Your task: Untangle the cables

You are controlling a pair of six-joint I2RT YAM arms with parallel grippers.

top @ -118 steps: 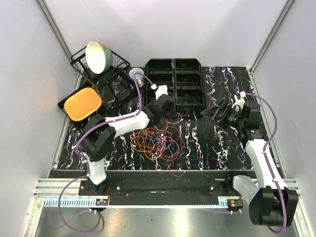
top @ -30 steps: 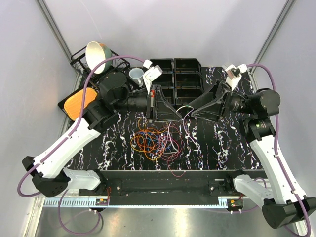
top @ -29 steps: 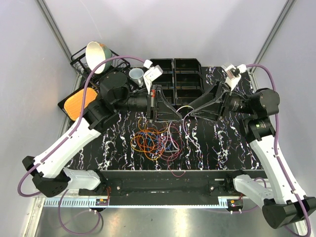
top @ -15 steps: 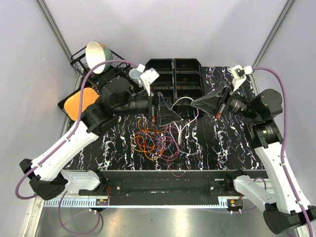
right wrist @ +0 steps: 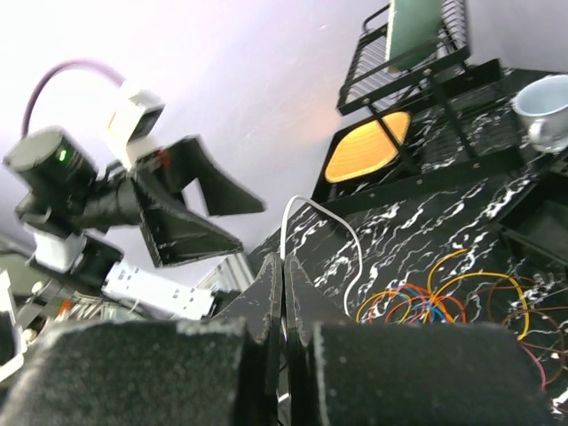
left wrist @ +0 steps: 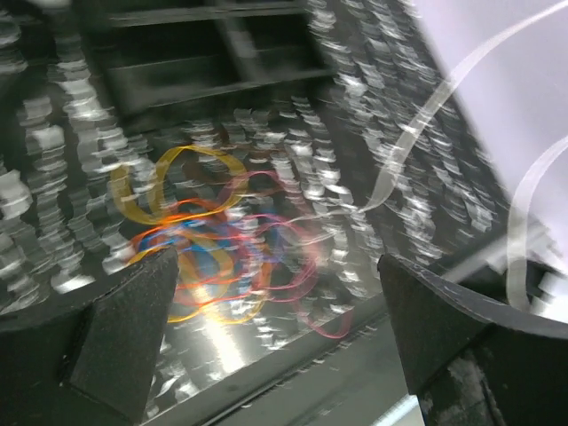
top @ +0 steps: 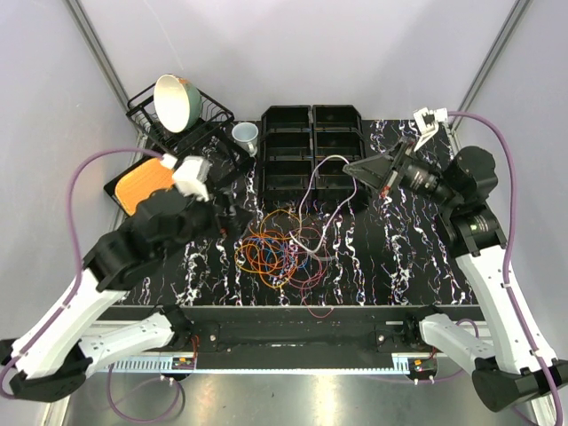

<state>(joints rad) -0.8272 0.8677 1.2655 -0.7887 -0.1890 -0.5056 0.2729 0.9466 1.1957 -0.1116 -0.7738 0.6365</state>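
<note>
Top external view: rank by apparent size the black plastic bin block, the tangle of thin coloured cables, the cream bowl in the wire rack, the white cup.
1. Black plastic bin block and tangle of thin coloured cables: about alike, the tangle's edge is loose, so unranked.
2. Cream bowl.
3. White cup.

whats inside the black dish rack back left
A bowl stands on its edge in the dish rack. The rack slots behind the bowl are covered.

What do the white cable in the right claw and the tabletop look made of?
White cable: likely plastic-sheathed wire; it hangs in a springy arc from the shut right claw. Tabletop: glossy black, white veins, marble-look, perhaps printed; glare in the left wrist view.
</note>
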